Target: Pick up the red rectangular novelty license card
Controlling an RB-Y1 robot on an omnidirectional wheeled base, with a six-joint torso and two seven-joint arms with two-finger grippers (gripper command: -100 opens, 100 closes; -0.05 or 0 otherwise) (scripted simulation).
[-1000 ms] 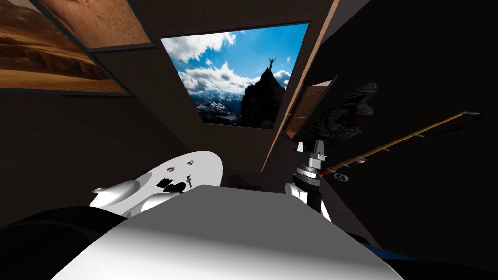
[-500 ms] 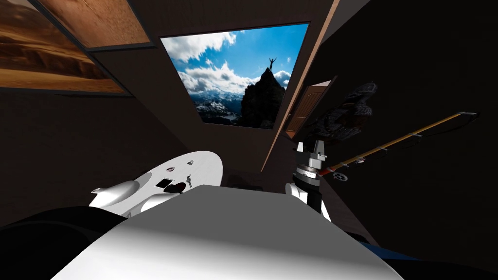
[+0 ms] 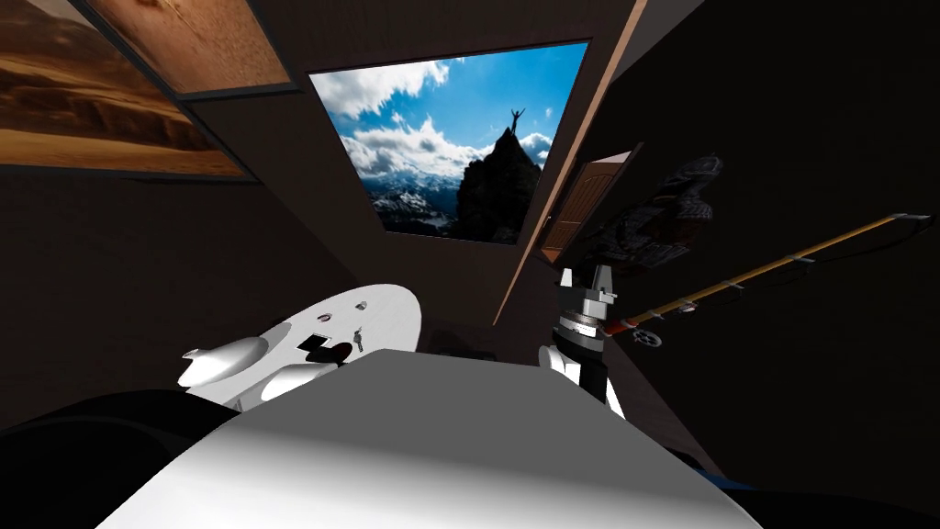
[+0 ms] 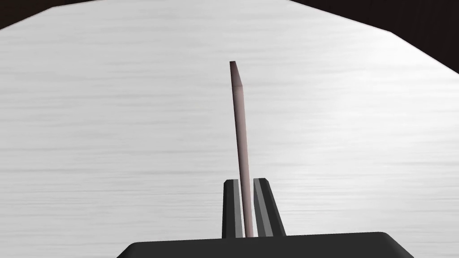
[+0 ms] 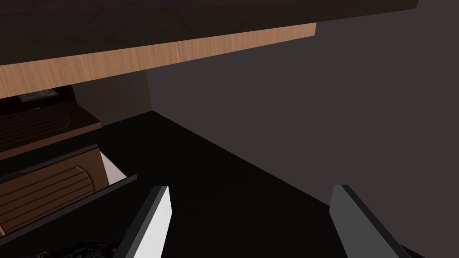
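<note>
In the left wrist view my left gripper (image 4: 245, 181) is shut on a thin flat card (image 4: 240, 134). The card is seen edge-on, with a dull reddish-brown edge, and it stands up from between the fingers (image 4: 232, 206) over a white tabletop (image 4: 112, 112). In the head view the white left forearm (image 3: 225, 360) reaches over the round white table (image 3: 390, 308) at my left. My right gripper (image 3: 587, 280) is held up at my right, away from the table, and the right wrist view shows it open (image 5: 251, 201) with nothing between the fingers (image 5: 159, 215).
Small items lie on the round table: a dark rectangle (image 3: 315, 343), keys (image 3: 358, 340) and two little pieces (image 3: 323, 319). A fishing rod (image 3: 771, 268) leans at the right. Wooden doors stand beyond the right gripper by a dark wall.
The head camera has shifted a little, so the whole picture slid. My left forearm has kept its place over the table. The right arm has kept still.
</note>
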